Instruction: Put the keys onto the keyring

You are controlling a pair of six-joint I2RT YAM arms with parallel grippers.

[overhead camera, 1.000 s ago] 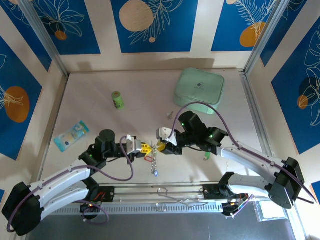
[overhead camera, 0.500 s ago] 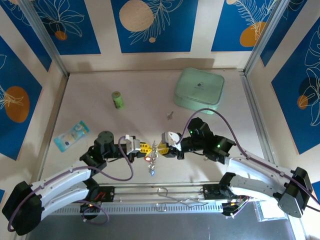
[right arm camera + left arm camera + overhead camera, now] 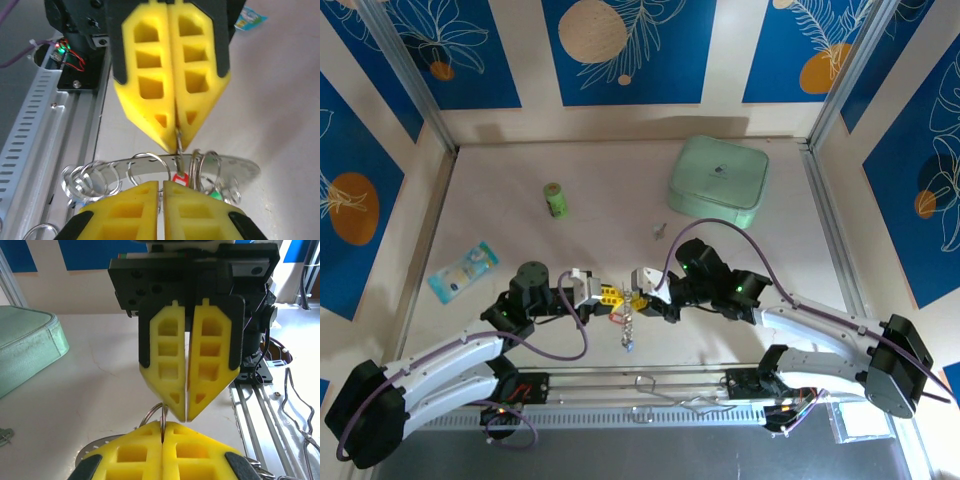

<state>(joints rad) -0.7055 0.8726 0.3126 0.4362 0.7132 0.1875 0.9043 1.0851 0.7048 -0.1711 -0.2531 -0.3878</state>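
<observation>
The keyring, a curved silvery band, hangs between the two grippers with several small wire rings and keys on it; red and green tags show. My left gripper is shut on a small split ring of that bunch. Tip to tip against it, my right gripper has only a thin slit between its fingers; whether anything sits in the slit is unclear. From above, both grippers meet over the hanging keys. One loose key lies farther back.
A mint-green box stands at the back right and a green bottle at the back left. A blue packet lies by the left wall. A metal rail runs along the near edge.
The right gripper has come in from the right to the left gripper's tips and its jaws have narrowed. The left gripper has held still with the ring.
</observation>
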